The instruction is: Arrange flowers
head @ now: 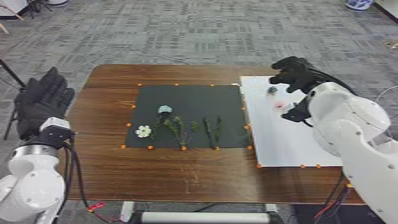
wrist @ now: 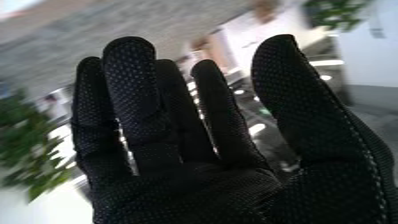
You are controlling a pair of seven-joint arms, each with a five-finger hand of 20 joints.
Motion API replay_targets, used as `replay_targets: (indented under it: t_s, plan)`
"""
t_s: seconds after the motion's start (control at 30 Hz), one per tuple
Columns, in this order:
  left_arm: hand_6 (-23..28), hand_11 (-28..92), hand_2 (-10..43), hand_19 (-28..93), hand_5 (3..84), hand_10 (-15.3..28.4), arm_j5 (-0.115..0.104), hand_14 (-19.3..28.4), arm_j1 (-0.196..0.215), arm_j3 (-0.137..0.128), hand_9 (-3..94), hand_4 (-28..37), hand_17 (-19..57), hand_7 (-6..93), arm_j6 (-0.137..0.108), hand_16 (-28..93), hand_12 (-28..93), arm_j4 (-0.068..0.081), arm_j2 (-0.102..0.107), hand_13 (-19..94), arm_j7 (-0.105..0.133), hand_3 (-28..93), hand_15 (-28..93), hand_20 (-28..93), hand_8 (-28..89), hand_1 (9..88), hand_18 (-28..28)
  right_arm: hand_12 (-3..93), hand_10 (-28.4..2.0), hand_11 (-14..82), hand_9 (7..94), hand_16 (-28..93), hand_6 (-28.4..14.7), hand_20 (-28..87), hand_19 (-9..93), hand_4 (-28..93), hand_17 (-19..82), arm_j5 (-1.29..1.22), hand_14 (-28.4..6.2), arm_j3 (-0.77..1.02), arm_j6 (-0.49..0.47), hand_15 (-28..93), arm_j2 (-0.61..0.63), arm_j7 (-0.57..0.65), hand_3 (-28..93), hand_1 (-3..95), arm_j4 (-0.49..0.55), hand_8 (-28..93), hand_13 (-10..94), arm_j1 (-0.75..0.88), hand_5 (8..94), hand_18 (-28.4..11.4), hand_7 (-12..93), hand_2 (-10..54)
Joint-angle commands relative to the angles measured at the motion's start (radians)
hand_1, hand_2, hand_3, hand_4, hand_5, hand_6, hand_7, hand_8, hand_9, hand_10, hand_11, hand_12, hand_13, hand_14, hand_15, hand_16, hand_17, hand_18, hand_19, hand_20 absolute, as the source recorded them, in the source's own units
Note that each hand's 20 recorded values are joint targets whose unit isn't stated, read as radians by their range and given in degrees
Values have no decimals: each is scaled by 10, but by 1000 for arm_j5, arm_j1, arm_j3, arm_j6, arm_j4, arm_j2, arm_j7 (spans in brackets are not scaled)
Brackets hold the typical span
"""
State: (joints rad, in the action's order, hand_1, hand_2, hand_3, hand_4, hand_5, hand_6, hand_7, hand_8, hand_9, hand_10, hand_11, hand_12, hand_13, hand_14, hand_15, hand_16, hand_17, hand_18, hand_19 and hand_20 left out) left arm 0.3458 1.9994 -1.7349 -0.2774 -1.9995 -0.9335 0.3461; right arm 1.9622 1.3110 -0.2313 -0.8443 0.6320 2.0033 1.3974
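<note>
In the head view, my right hand (head: 295, 75) is over the white board, near its far end. In the right wrist view, that right hand (wrist: 191, 185) has straight fingers and holds nothing. My left hand (head: 43, 102) is off the table's left edge with straight fingers, also empty. On the dark mat lie a pale blue flower (head: 164, 109), a white flower (head: 144, 131), a branching green sprig (head: 182, 131) and thin green stems (head: 213, 131). A small dark flower (head: 272, 90) and a pale pink flower (head: 280, 105) are on the white board, close to the right hand.
The dark mat (head: 191, 95) has small orange markers around its edges. To its right is the white board (head: 293, 150), with more markers along its near and left edges. Both rest on the brown wooden table (head: 160, 175). Black cables run beside both arms.
</note>
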Motion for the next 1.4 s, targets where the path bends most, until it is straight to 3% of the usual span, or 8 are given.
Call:
replay_targets:
  t_s: [0.03, 0.1, 0.2, 0.37, 0.43, 0.67, 1.13, 1.4]
  plan:
    - [74, 164, 204, 247, 406, 123, 11, 78, -20, 3, 251, -283, -36, 66, 11, -72, 46, -10, 27, 164, -17, 714, 104, 22, -81, 258, 67, 123, -151, 95, 450, 242, -57, 303, 721, -197, 233, 12, -148, 149, 5, 697, 124, 105, 756, 352, 33, -83, 563, 212, 439, -230, 84, 17]
    - [70, 164, 219, 246, 410, 122, 12, 77, -56, 24, 252, -283, -35, 66, 21, -72, 44, 9, 39, 165, -29, 710, 106, 21, -80, 268, 65, 123, -157, 96, 452, 241, -60, 321, 752, -198, 245, 25, -144, 176, 59, 700, 127, 158, 754, 363, 47, -84, 574, 259, 442, -234, 83, 10]
    - [59, 166, 246, 248, 429, 119, 27, 72, -95, 47, 259, -283, -32, 73, 36, -75, 38, 27, 54, 166, -56, 704, 114, 21, -85, 300, 62, 123, -158, 101, 462, 242, -67, 332, 770, -197, 258, 30, -139, 220, 41, 703, 121, 157, 755, 382, 44, -84, 593, 304, 451, -238, 81, -6]
    - [62, 171, 250, 246, 430, 117, 4, 70, -196, 136, 261, -283, -29, 73, 29, -81, 35, 80, 75, 166, -62, 703, 117, 19, -87, 307, 60, 119, -154, 106, 466, 250, -63, 341, 776, -204, 262, 10, -137, 233, 53, 719, 129, 182, 762, 404, 28, -86, 598, 331, 461, -238, 87, -19]
    - [63, 171, 251, 245, 428, 117, -14, 70, -212, 158, 261, -283, -29, 72, 49, -82, 33, 85, 77, 166, -60, 703, 118, 18, -87, 306, 59, 119, -150, 109, 470, 255, -61, 346, 781, -207, 266, 24, -136, 220, 55, 730, 126, 172, 764, 408, 13, -87, 603, 326, 465, -238, 90, -20]
    - [69, 164, 229, 245, 414, 118, -8, 72, -210, 183, 255, -283, -31, 63, 49, -85, 31, 74, 49, 159, -57, 710, 117, 19, -83, 277, 59, 113, -136, 114, 468, 276, -54, 355, 788, -212, 285, 43, -128, 107, 80, 777, 135, 158, 773, 430, -67, -93, 627, 237, 447, -231, 95, -37]
    - [74, 157, 202, 243, 406, 116, 6, 77, -164, 152, 249, -283, -34, 61, 65, -78, 38, 23, 34, 157, -40, 720, 108, 20, -78, 262, 62, 101, -142, 119, 447, 291, -59, 360, 799, -222, 306, 94, -123, 4, 16, 801, 150, 224, 779, 453, -125, -94, 647, 137, 439, -231, 98, -53]
    - [75, 155, 199, 241, 404, 118, 4, 82, -142, 138, 248, -283, -34, 59, 61, -73, 42, 9, 32, 159, -30, 721, 106, 20, -77, 261, 64, 97, -148, 115, 445, 296, -65, 356, 802, -219, 310, 67, -124, -11, -34, 799, 147, 239, 777, 460, -153, -94, 649, 120, 458, -233, 96, -54]
